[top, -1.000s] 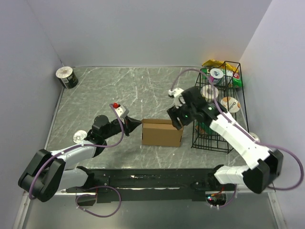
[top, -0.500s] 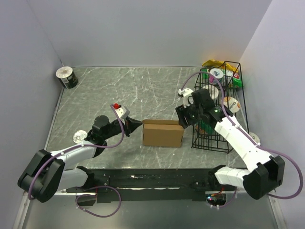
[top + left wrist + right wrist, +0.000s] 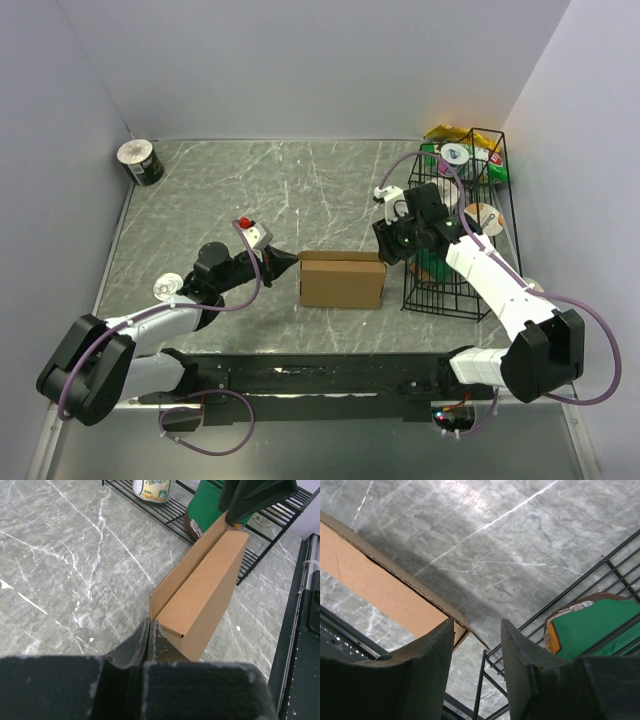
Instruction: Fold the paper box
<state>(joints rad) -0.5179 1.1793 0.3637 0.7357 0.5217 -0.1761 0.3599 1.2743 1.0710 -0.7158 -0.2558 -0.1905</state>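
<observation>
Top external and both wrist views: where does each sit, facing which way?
Top external: above and behind the arms, looking down at the table; both show.
Left wrist: low, looking along the paper box toward the wire basket; shut left gripper shows.
Right wrist: looking down at box end and basket; open right gripper shows.
All share box and basket.

I find a robot test cell. Bare pale walls enclose a marble-patterned table, a black mounting rail along its near edge.
</observation>
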